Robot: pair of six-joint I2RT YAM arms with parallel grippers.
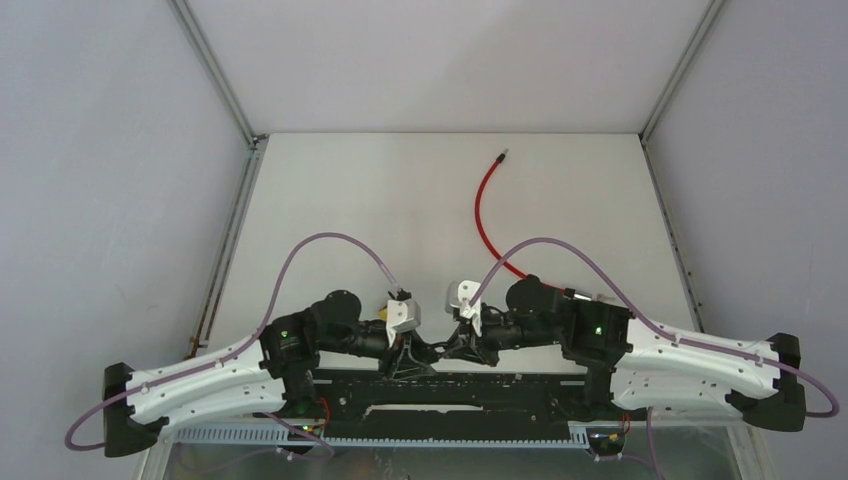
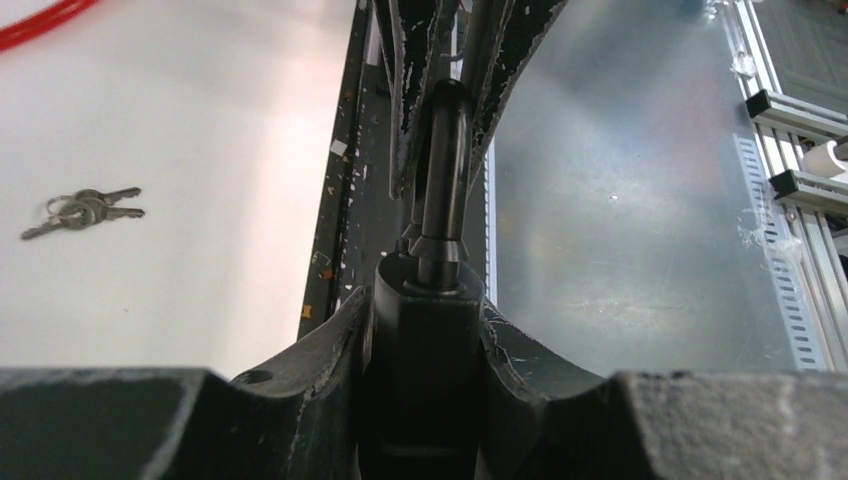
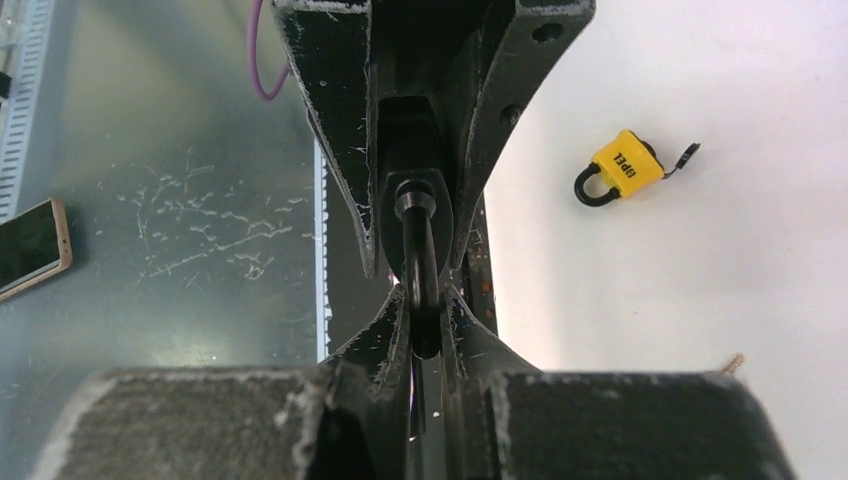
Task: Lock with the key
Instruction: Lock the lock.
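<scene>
Black padlock [image 2: 425,385], held by both arms.
Left gripper [image 2: 425,312] clamps it; right gripper [image 3: 425,305] pinches its shackle [image 3: 415,235]; keys [image 2: 82,210] lie beyond left gripper.

The black padlock [image 2: 425,385] has a matt body and a smooth, faintly shiny dark-metal shackle [image 2: 445,170]. The left gripper [image 2: 425,315] and right gripper [image 3: 425,300] are matt black plastic, chipped pale along the edges. The keys [image 2: 82,212] are dull grey metal. The yellow padlock [image 3: 622,165] wears glossy plastic (a bright, smooth casing). The table [image 2: 200,120] is matt white, and the metal sheet [image 3: 180,150] is scratched.
</scene>
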